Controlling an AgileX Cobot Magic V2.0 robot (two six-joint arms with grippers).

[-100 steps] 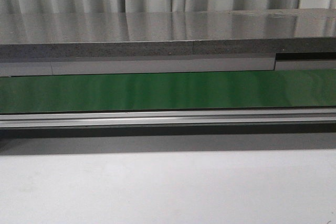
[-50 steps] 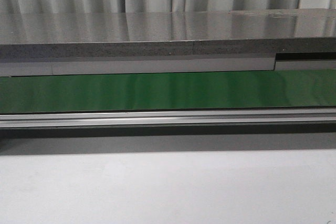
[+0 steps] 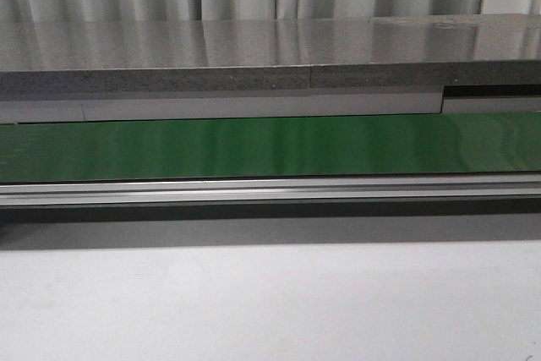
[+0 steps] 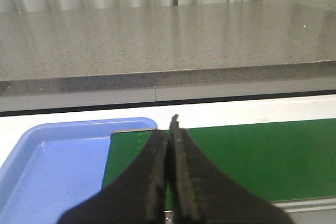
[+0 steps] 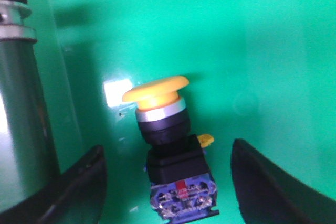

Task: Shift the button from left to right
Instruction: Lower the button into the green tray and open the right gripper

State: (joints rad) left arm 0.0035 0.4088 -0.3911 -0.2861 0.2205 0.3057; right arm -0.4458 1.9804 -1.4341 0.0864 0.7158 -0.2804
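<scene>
Belt, green, runs across the front view between a grey stone ledge beyond it and a metal rail on its near side; neither arm nor the button shows here.

Left wrist view: left gripper with its fingers pressed together on nothing, poised over the end of the belt. A blue tray sits just beside that belt end, and it appears to hold nothing.

Right wrist view: right gripper spread wide, its two dark fingers standing either side of the button without touching it. The button lies tilted on the belt, yellow cap away from the fingers, black body with blue and red marks nearest them. A metal cylinder stands beside the belt.

Handling, as a judgement: the button is probably light and rigid. The domed cap is smooth and likely to slip, so the flat sides of the blocky body offer the surer hold.
</scene>
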